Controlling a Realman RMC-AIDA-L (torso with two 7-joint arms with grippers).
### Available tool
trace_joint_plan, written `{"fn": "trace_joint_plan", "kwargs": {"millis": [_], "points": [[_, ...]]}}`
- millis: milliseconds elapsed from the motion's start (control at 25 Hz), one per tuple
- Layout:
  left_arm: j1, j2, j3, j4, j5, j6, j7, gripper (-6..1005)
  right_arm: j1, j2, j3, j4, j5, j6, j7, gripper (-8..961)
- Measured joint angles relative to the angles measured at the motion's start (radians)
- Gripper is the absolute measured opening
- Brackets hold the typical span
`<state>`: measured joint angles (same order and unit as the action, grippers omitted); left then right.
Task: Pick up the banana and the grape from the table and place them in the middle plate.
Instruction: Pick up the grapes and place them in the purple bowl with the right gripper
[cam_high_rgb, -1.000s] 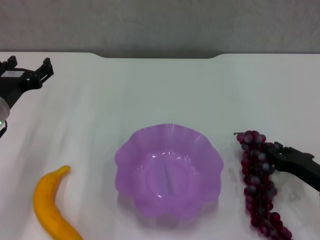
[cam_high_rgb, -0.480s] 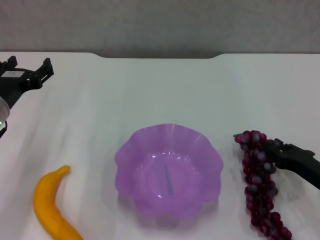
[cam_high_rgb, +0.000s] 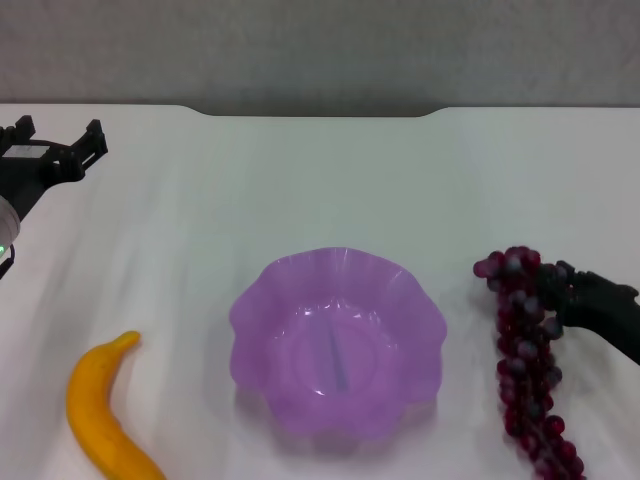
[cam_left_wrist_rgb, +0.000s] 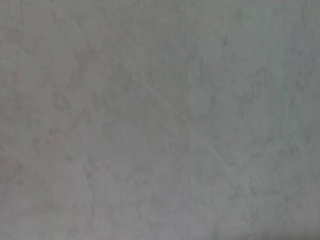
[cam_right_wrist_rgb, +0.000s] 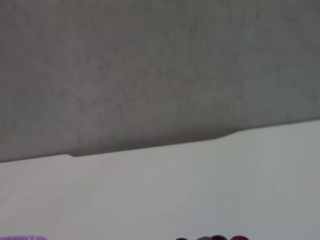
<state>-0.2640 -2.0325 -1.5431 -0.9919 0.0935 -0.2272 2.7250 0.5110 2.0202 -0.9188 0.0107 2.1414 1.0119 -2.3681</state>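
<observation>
Clamping the grape (cam_high_rgb: 524, 350) near its top, the right pincer (cam_high_rgb: 556, 288) sits beside the unlabelled middle plate (cam_high_rgb: 262, 300).

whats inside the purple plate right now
Nothing: the middle plate is empty. The banana lies on the table at its left, and the right gripper is shut on the grape at its right.

No readable text, label, brand or number anywhere — not on any object, not on any surface.
</observation>
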Motion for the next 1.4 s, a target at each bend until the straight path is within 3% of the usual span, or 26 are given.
{"fn": "trace_joint_plan", "kwargs": {"millis": [320, 800, 1200, 1400], "points": [[0.000, 0.000, 0.000, 0.001, 0.000, -0.002, 0.000, 878, 0.000, -0.005, 0.060, -0.005, 0.000, 0.055, -0.095, 300], [0.000, 0.000, 0.000, 0.001, 0.000, -0.003, 0.002, 878, -0.001, -0.006, 0.072, -0.069, -0.003, 0.140, -0.107, 295], [-0.003, 0.001, 0.000, 0.025, 0.000, -0.003, 0.004, 878, 0.030, -0.007, 0.049, -0.121, -0.010, 0.182, -0.098, 288], [-0.005, 0.002, 0.000, 0.036, 0.000, -0.001, 0.004, 878, 0.029, -0.007, -0.012, -0.222, -0.011, 0.180, -0.021, 286]]}}
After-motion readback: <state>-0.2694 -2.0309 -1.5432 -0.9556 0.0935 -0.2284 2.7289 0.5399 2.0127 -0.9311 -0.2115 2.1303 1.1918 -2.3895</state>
